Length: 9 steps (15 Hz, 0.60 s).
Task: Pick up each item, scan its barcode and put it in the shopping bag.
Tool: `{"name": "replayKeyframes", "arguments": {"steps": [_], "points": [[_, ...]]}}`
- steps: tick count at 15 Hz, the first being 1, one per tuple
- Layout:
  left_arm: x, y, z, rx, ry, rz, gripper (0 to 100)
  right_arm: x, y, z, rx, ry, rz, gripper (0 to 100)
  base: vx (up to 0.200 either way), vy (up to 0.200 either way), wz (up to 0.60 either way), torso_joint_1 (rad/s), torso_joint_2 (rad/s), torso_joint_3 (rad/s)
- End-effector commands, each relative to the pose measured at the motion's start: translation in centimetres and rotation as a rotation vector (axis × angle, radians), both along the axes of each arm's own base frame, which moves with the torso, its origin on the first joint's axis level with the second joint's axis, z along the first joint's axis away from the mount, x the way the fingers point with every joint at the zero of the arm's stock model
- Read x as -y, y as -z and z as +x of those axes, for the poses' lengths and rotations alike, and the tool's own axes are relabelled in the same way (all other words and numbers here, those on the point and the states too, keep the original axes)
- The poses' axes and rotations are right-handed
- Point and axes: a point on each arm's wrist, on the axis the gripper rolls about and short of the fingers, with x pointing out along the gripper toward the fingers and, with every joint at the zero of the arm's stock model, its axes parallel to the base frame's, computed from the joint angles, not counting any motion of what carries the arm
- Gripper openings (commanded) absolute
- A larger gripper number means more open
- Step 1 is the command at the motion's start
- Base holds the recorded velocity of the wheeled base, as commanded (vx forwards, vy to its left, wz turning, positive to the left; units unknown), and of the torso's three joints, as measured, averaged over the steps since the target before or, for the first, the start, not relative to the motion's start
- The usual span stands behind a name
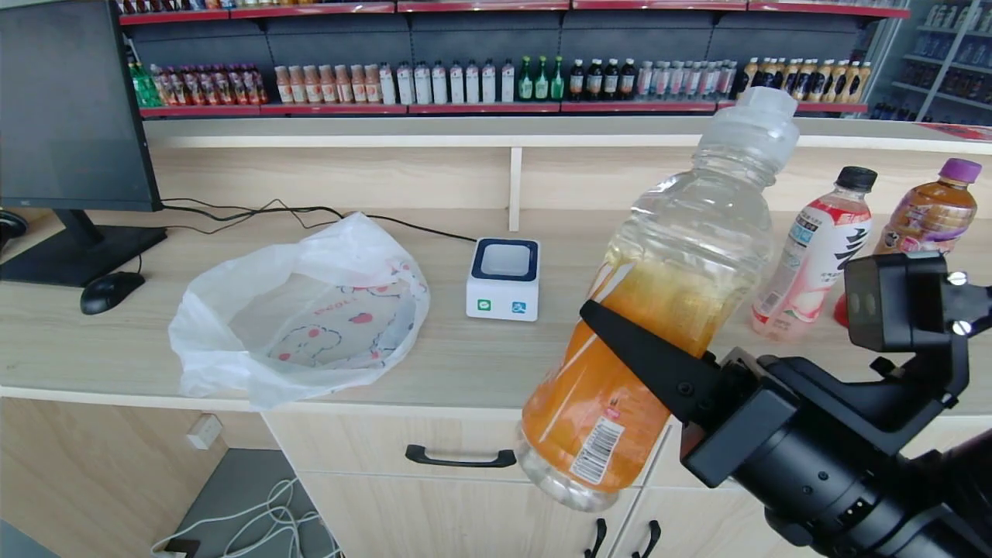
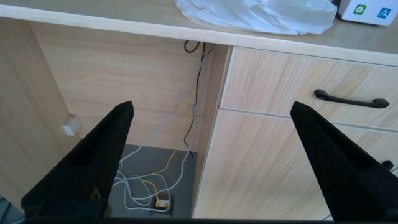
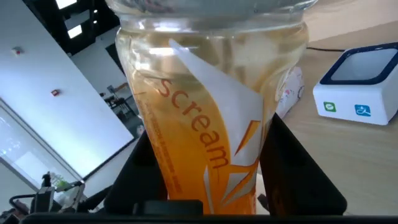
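A clear plastic bottle of orange drink [image 1: 666, 294] is clamped, tilted, in the right gripper [image 1: 643, 356], apparently off the pale wooden counter [image 1: 465, 364]; the left gripper [image 2: 211, 112] is spread wide, empty

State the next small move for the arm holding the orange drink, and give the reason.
Probably carry the bottle toward the scanner and turn its barcode down to the scanner's window. The right end effector holds it tilted, out past the counter's front edge, with the barcode facing the head camera.
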Motion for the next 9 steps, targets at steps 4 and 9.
{"name": "replayKeyframes", "arguments": {"steps": [4, 9], "points": [[0.00, 0.00, 0.01, -0.002, -0.001, 0.000, 100, -0.65, -0.35, 0.46, -0.080, -0.046, 0.096, 0, 0.000, 0.000, 0.00, 0.000, 0.00, 0.000], [0.00, 0.00, 0.01, -0.002, -0.001, 0.000, 100, -0.61, -0.39, 0.37, -0.102, -0.051, 0.119, 0, 0.000, 0.000, 0.00, 0.000, 0.00, 0.000]]}}
